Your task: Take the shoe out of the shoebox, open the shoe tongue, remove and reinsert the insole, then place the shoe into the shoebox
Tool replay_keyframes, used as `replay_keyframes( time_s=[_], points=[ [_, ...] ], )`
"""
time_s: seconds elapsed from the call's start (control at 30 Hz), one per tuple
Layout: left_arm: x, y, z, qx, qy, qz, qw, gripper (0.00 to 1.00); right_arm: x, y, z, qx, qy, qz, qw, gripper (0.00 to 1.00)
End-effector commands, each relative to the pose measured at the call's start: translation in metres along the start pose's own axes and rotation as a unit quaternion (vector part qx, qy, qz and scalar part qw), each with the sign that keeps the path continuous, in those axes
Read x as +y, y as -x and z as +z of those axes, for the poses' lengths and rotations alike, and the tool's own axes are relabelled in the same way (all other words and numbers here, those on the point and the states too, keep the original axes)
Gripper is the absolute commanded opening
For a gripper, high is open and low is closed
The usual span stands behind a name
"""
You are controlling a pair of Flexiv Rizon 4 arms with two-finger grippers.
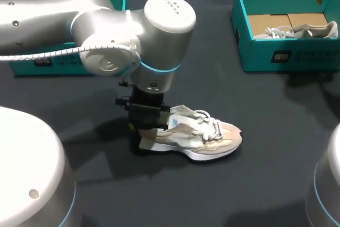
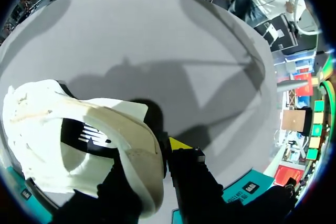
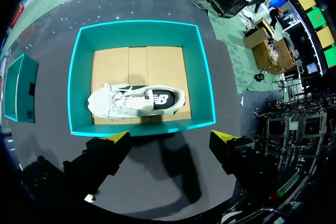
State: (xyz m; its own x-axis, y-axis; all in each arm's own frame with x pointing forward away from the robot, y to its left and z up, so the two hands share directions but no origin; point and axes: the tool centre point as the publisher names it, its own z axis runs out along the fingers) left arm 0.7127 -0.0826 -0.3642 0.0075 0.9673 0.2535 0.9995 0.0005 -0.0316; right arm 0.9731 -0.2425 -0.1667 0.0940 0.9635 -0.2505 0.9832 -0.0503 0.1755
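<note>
At mid-table the shoe (image 1: 199, 136) is lying outside the far-right shoebox (image 1: 255, 51), with the left gripper (image 2: 157, 156) clamping its heel collar. The right gripper (image 3: 170, 139) is hovering above that box, fingers apart. Tongue, insole and reboxing are seemingly still pending.

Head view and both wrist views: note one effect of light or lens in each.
Head view: the left arm casts shadows on the table beside the shoe. Left wrist view: the lens swells the shoe's near heel. Right wrist view: the shoebox walls bow; a shadow lies by the right hand.
</note>
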Motion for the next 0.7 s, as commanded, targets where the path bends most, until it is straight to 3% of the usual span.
replay_keyframes(
  time_s=[0.03,0.4,0.47,0.57,0.6,0.63,0.7],
  points=[
    [-0.001,0.006,0.006,0.002,0.007,0.001,1.000,0.00,0.000,0.000,0.000,0.000,0.000,0.000,1.000,1.00],
    [0.000,0.008,0.017,0.005,0.021,0.003,1.000,0.00,0.000,0.000,0.000,0.000,0.000,0.000,1.000,1.00],
    [0.001,0.008,0.018,0.004,0.022,0.003,1.000,0.25,0.000,0.000,0.000,0.000,0.000,0.000,1.000,1.00],
    [0.002,0.008,0.019,0.004,0.024,0.001,1.000,0.51,0.000,0.000,0.000,0.000,0.000,0.000,1.000,1.00],
    [0.002,0.007,0.018,0.003,0.024,0.001,1.000,0.80,0.000,0.000,0.000,0.000,0.000,0.000,1.000,1.00],
    [0.002,0.007,0.018,0.003,0.024,0.001,1.000,0.99,0.000,0.000,0.000,0.000,0.000,0.000,1.000,1.00],
    [0.003,0.006,0.016,0.000,0.025,-0.001,1.000,1.00,0.000,0.000,0.000,0.000,0.000,0.000,1.000,1.00]
  ],
)
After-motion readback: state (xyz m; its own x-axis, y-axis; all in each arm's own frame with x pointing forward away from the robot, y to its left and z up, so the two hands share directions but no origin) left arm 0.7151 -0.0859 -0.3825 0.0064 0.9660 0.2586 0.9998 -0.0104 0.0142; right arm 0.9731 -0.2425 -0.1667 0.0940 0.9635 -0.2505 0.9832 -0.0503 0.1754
